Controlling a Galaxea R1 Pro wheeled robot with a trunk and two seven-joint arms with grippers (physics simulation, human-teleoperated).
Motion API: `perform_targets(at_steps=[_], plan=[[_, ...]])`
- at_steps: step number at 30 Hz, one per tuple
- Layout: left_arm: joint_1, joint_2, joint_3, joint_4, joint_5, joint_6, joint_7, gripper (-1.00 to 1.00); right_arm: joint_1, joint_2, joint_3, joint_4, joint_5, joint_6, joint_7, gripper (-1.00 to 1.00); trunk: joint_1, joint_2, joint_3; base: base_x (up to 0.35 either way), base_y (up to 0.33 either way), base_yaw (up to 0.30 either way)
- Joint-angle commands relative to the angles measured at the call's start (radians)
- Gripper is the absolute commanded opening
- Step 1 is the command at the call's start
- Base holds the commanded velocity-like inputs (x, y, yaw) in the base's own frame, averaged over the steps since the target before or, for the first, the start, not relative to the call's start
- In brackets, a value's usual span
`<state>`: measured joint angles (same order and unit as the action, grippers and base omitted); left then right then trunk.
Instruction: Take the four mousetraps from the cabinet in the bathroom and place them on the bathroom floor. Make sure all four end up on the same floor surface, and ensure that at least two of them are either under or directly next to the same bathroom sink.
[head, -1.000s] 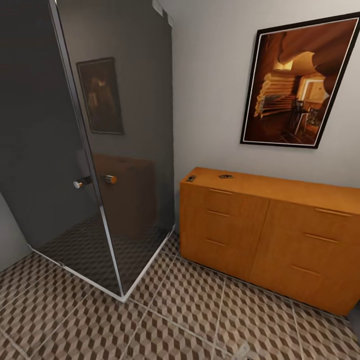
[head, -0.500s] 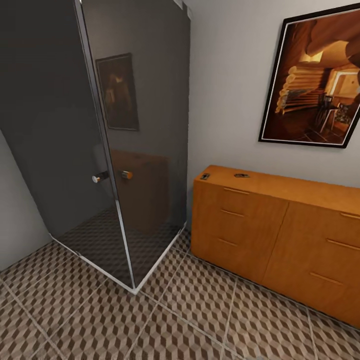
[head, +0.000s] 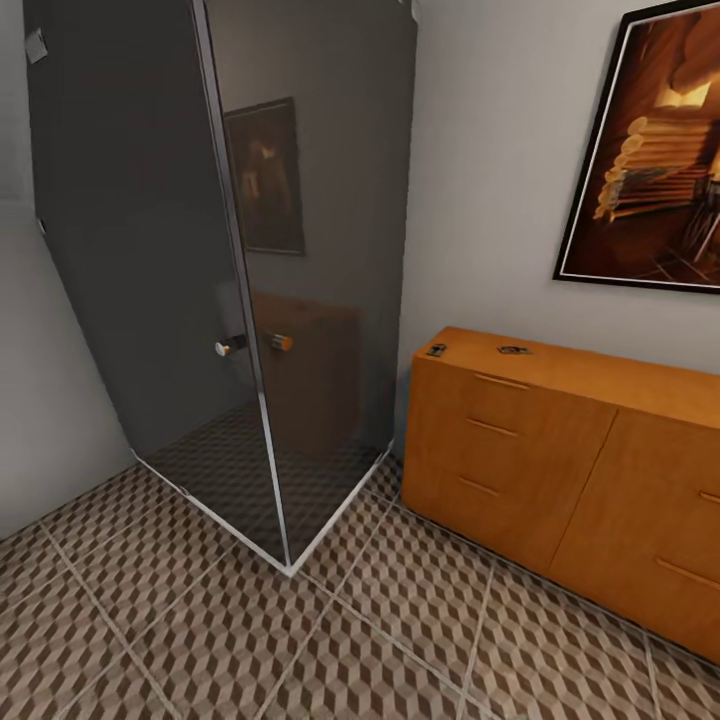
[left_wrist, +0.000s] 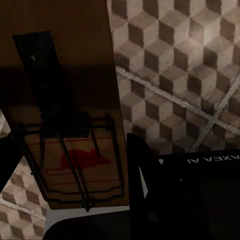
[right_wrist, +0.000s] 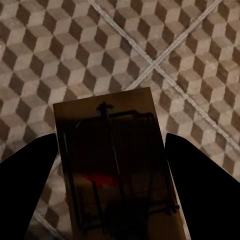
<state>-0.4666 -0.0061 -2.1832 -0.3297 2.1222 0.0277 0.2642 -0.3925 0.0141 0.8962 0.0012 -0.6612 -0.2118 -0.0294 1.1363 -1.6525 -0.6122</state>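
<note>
The orange-brown cabinet (head: 520, 450) stands against the wall at the right of the head view. Two small dark mousetraps lie on its top near the left end, one mousetrap (head: 437, 349) at the corner and another mousetrap (head: 514, 350) a little further along. My left gripper (left_wrist: 75, 165) is shut on a wooden mousetrap (left_wrist: 70, 125) with a red mouse print, held above the bathroom floor (left_wrist: 180, 65). A further mousetrap (right_wrist: 117, 165) sits in my right gripper (right_wrist: 117, 190), which is shut on it over the cube-patterned tiles (right_wrist: 75, 50). The sink is out of view.
A dark glass shower enclosure (head: 250, 280) with a round knob (head: 228, 347) fills the left; its corner post reaches the floor (head: 200, 620) near the middle. A framed picture (head: 650, 160) hangs above the cabinet. Open tiles lie in front of both.
The whole head view has shifted: shower and cabinet sit further right in the picture, so the camera has turned left. The mousetraps on the cabinet have not moved.
</note>
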Motion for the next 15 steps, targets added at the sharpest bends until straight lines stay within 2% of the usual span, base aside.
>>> perform_targets(at_steps=[1,5,10,15], plan=[[-0.001,0.0,-0.003,-0.002,-0.004,0.003,0.005,-1.0,0.0,0.0,0.009,-0.001,-0.005,-0.003,-0.002,-1.0,0.0,-0.001,-0.001,0.0,0.0,0.039],[-0.001,0.0,-0.003,-0.002,-0.004,0.003,0.005,-1.0,0.0,0.002,0.011,-0.001,0.0,-0.003,-0.001,-1.0,0.0,-0.001,-0.001,0.0,0.0,0.127],[-0.001,0.0,-0.003,-0.002,-0.004,0.003,0.004,-1.0,0.0,0.001,0.012,-0.002,0.001,-0.015,-0.001,-1.0,0.0,-0.001,-0.001,0.0,0.0,0.268],[-0.001,0.0,-0.003,-0.002,-0.001,0.003,0.004,-1.0,0.0,0.001,0.012,0.0,0.0,-0.061,-0.002,-1.0,0.0,-0.001,-0.001,0.0,0.0,0.285]])
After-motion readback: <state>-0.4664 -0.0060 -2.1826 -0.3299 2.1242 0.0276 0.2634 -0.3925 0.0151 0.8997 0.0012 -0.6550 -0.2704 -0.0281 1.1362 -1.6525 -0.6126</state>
